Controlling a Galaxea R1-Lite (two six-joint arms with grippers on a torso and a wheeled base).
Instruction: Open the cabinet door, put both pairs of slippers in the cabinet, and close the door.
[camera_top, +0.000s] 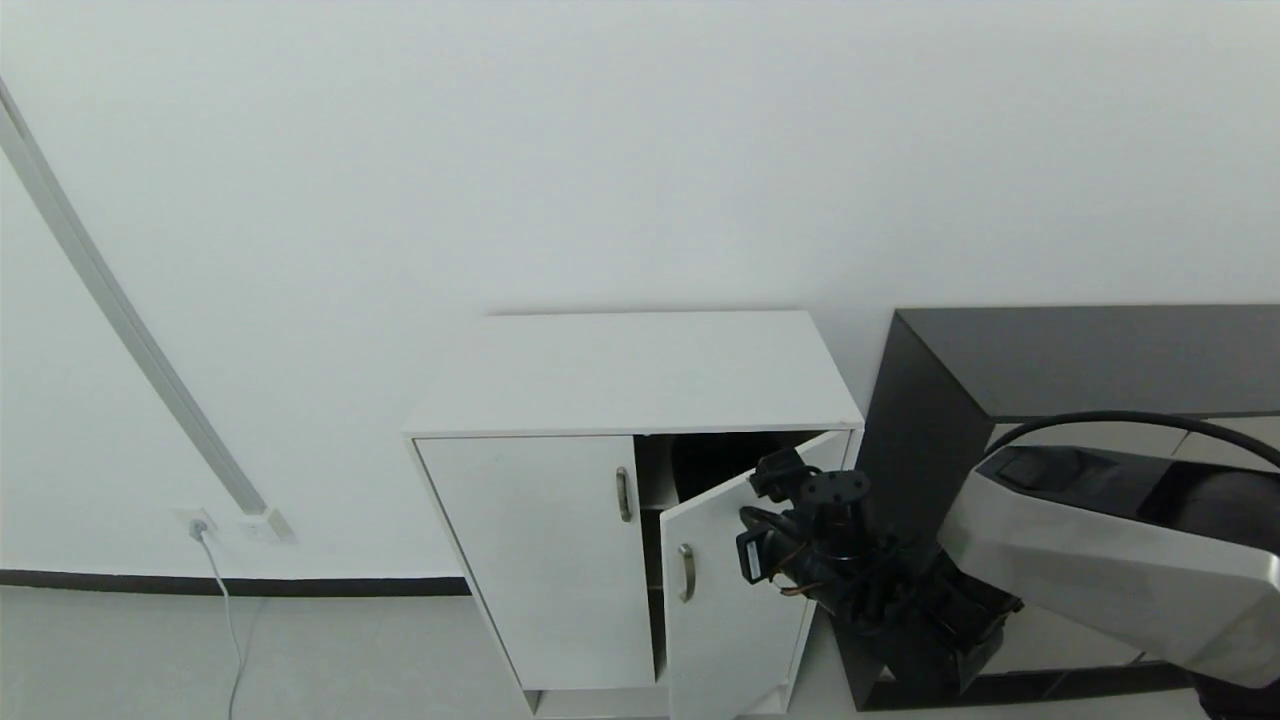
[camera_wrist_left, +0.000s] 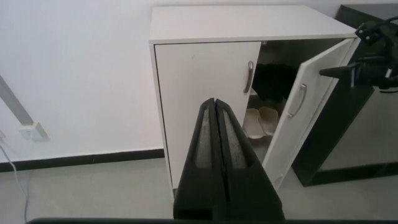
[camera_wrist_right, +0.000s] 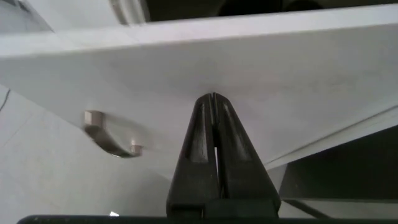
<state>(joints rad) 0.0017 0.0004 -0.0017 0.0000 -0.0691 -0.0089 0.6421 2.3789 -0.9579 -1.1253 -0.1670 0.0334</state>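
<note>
White matte wall (camera_top: 400, 150) behind smooth white cabinet (camera_top: 640, 370), right door (camera_top: 730, 610) ajar; left claw (camera_wrist_left: 214, 101), right claw (camera_wrist_right: 213, 96) pressed together.

A: Where does the head camera sit?
B: High, some way off, looking down at the wall (camera_top: 600, 150) and cabinet (camera_top: 630, 370).
A: The wrist cameras?
B: Left faces the cabinet front from well back; right sits close against the open door (camera_wrist_right: 280, 62), which all three share.

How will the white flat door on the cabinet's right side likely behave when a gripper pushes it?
The half-open white right door is a flat, rigid-looking panel, so it should swing rather than bend. It looks thin, so it is probably light. The shut right gripper rests against its smooth face, not the silver metal handle, so it may slip.
</note>
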